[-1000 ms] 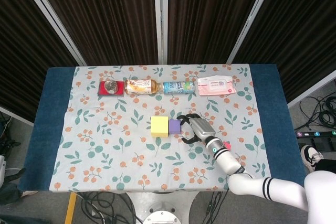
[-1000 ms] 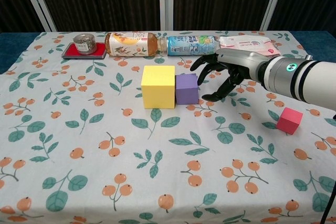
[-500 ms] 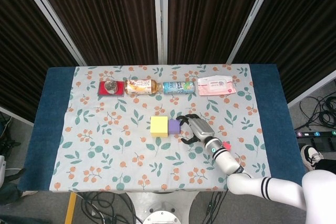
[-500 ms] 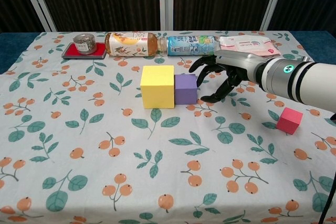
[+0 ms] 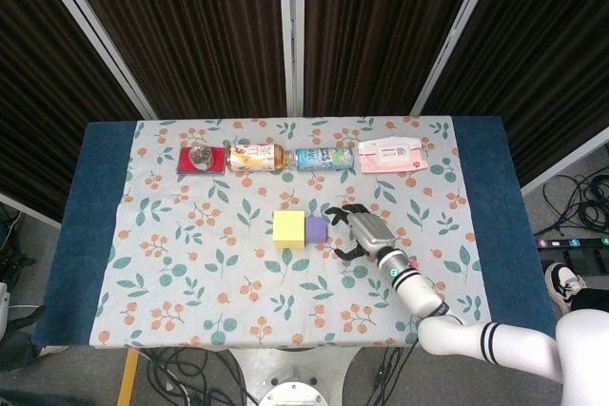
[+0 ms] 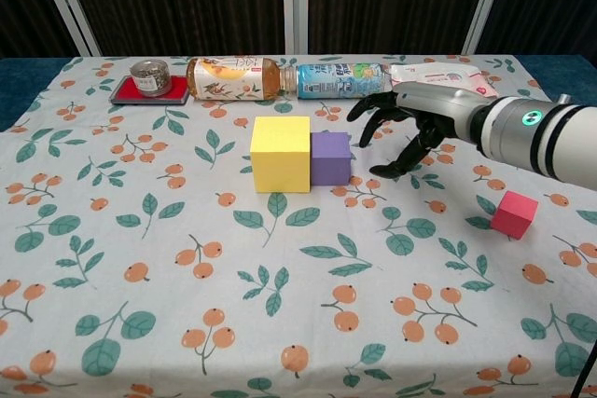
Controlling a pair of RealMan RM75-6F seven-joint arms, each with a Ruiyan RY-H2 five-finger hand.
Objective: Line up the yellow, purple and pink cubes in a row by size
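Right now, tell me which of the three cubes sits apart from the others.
The small pink cube. It stands alone right of the right hand, while the large yellow cube and the medium purple cube sit side by side, touching.

Matt cubes [image 6: 280, 153] on printed cloth tablecloth [image 6: 140, 230].

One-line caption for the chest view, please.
Right hand open beside the purple cube, which touches the yellow cube; pink cube apart.
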